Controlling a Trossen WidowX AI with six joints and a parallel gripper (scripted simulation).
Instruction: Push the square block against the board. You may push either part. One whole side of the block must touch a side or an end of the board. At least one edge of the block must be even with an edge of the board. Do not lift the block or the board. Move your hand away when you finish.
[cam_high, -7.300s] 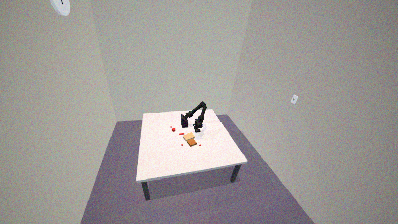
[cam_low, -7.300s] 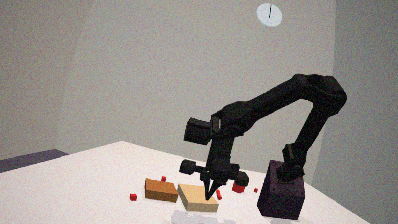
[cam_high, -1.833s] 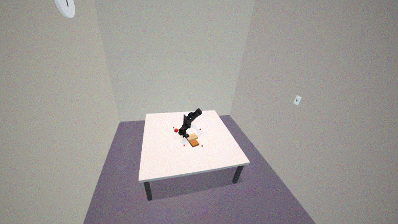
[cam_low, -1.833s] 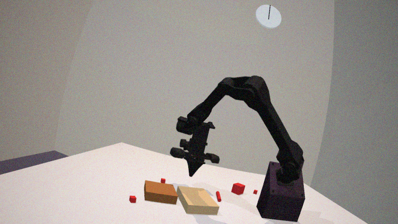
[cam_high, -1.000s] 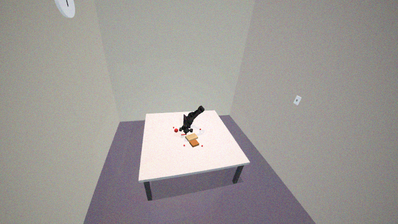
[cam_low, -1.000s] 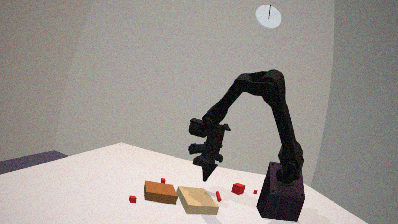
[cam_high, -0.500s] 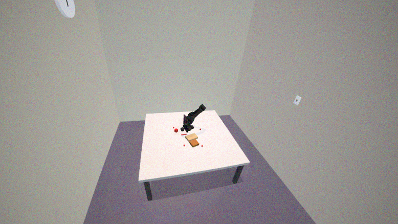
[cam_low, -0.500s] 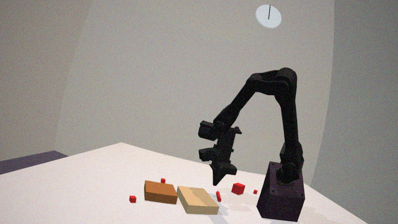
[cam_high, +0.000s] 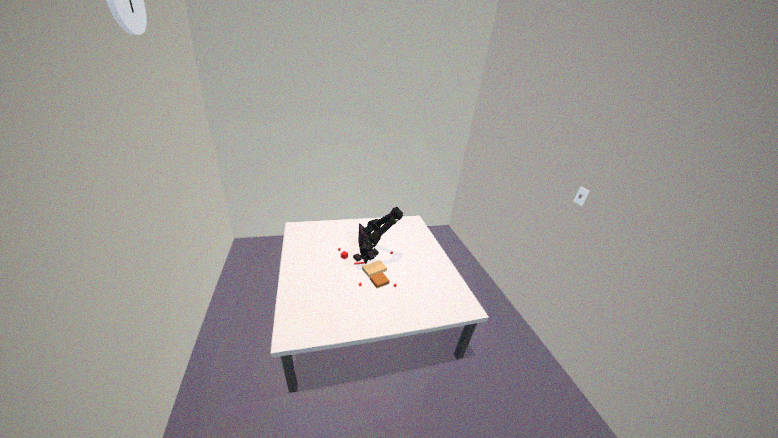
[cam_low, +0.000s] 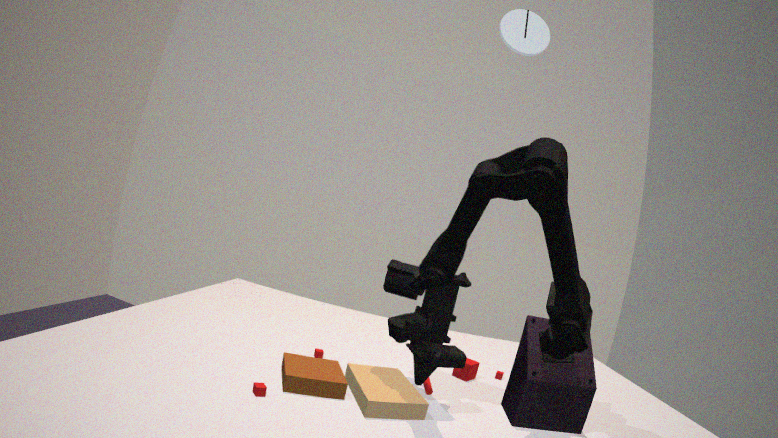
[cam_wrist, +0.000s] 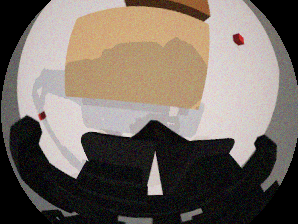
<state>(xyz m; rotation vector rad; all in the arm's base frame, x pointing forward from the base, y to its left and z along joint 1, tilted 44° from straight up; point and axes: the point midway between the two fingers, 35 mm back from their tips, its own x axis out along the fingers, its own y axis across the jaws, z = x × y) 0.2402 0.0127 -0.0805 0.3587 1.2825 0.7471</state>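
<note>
The orange-brown square block (cam_high: 380, 280) (cam_low: 313, 372) (cam_wrist: 175, 4) lies flat, beyond the far long side of the light tan board (cam_high: 374, 268) (cam_low: 381, 383) (cam_wrist: 137, 30). In the wrist view their right ends look nearly even. They are very close; I cannot tell whether a whole side touches or a thin, slightly angled gap remains. My gripper (cam_high: 365, 261) (cam_low: 419, 382) (cam_wrist: 153, 123) is shut and empty, pointing down low on the board's base side, opposite the block. A small gap shows between the fingertips and the board in the wrist view. Their exact height is unclear.
A red stick (cam_high: 359, 263) (cam_low: 428, 386) lies close to the fingertips. A larger red cube (cam_high: 344, 255) (cam_low: 466, 369) is toward the arm's base (cam_low: 549, 380). Small red cubes (cam_low: 259, 389) (cam_wrist: 238, 39) lie around the parts on the white table (cam_high: 326, 321).
</note>
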